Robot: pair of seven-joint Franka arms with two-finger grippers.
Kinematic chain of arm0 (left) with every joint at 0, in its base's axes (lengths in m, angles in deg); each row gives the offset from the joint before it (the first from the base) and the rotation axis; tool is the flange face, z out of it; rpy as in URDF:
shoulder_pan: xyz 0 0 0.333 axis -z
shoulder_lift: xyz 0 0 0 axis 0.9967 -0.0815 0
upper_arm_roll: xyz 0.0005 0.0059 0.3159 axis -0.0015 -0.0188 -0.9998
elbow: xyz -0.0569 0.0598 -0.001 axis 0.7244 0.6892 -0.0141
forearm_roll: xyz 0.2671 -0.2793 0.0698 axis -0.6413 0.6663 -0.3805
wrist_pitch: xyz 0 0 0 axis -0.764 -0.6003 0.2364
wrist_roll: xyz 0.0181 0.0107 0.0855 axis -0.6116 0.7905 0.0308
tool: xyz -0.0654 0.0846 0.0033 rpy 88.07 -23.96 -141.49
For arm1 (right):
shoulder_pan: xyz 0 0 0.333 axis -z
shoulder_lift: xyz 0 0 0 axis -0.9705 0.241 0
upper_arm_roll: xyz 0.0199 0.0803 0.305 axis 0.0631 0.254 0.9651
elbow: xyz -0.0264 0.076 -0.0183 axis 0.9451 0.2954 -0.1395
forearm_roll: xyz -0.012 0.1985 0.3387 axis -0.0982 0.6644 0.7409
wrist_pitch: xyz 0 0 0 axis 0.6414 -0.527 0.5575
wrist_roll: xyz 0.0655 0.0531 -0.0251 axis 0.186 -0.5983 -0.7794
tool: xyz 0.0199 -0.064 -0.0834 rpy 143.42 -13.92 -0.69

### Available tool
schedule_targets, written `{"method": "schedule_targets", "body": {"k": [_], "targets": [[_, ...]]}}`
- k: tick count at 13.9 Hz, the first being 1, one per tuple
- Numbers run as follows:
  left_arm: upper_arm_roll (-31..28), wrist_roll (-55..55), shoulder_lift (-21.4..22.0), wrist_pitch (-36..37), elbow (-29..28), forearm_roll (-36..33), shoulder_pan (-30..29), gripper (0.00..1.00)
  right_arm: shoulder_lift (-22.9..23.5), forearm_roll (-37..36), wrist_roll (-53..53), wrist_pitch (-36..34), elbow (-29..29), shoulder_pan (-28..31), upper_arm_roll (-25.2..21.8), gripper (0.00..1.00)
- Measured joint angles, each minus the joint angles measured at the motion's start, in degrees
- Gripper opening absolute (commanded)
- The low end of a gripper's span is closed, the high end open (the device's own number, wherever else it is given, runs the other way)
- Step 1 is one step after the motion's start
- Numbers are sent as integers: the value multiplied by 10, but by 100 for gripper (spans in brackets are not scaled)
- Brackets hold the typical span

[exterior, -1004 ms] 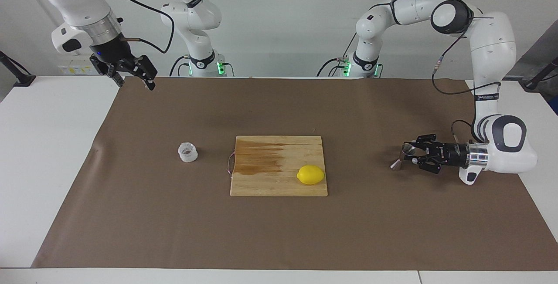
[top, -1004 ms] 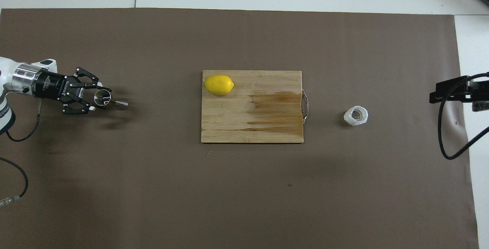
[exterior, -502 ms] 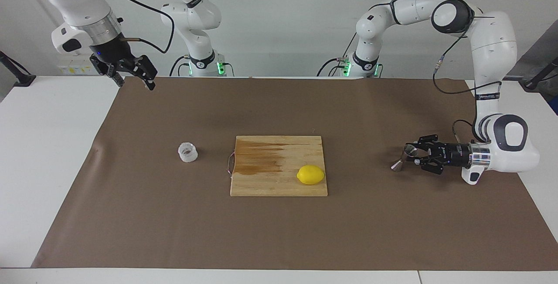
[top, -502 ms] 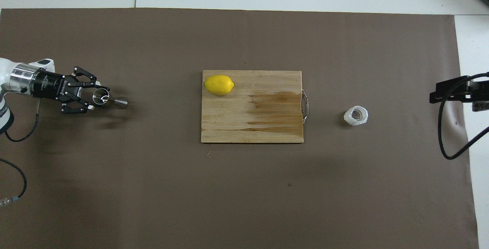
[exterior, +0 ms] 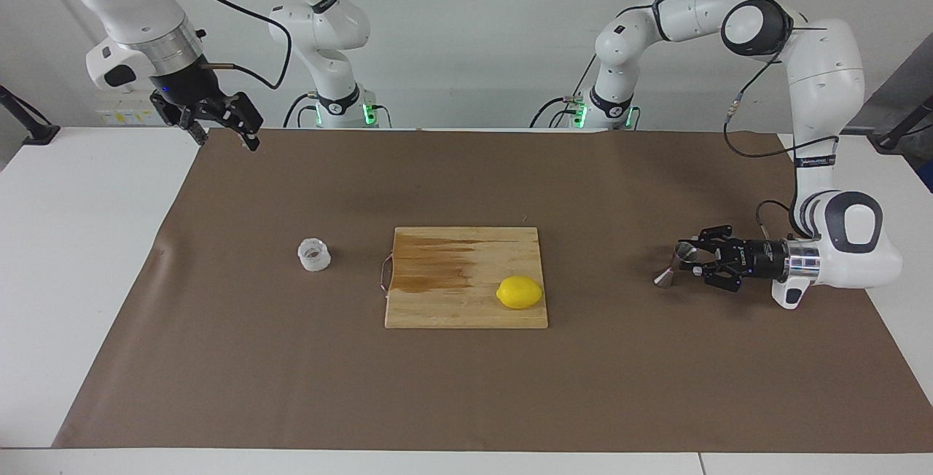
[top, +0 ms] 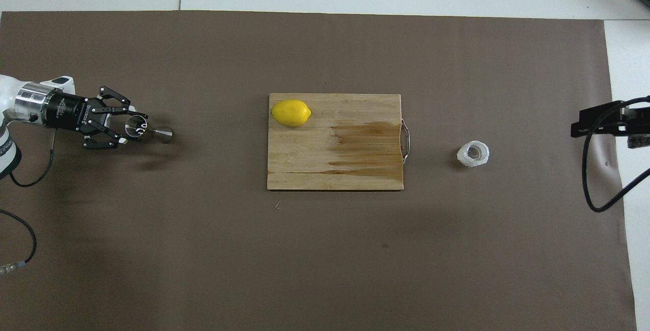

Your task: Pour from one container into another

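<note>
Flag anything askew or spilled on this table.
The steel jigger leans tilted in the shut left gripper, its lower cone at the brown mat. A darker stain marks the cutting board.

right tool [top: 589, 120]: mostly cut off at overhead edge | plastic cup [exterior: 314, 255] contents: too small

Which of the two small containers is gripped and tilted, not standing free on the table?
The steel jigger, tilted in the left gripper's fingers; the plastic cup stands upright alone.

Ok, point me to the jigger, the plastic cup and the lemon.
jigger [exterior: 675, 264]: facing view, on its narrow waist.
plastic cup [top: 473, 154]: overhead view, on its open mouth.
lemon [exterior: 519, 292]: facing view, on its middle.
</note>
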Motion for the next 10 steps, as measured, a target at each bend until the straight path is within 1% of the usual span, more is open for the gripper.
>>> {"method": "schedule_targets", "body": {"k": [3,5,7,10], "targets": [[13,-4,1,0,0,10,0,0,0,0,0,0,0,0,0,100],[24,-8,7,2,0,31,0,0,0,0,0,0,0,0,0,100],[34,-13,21,4,-6,60,2,0,0,0,0,0,0,0,0,100],[39,-18,54,4,-37,112,22,0,0,0,0,0,0,0,0,100]]}}
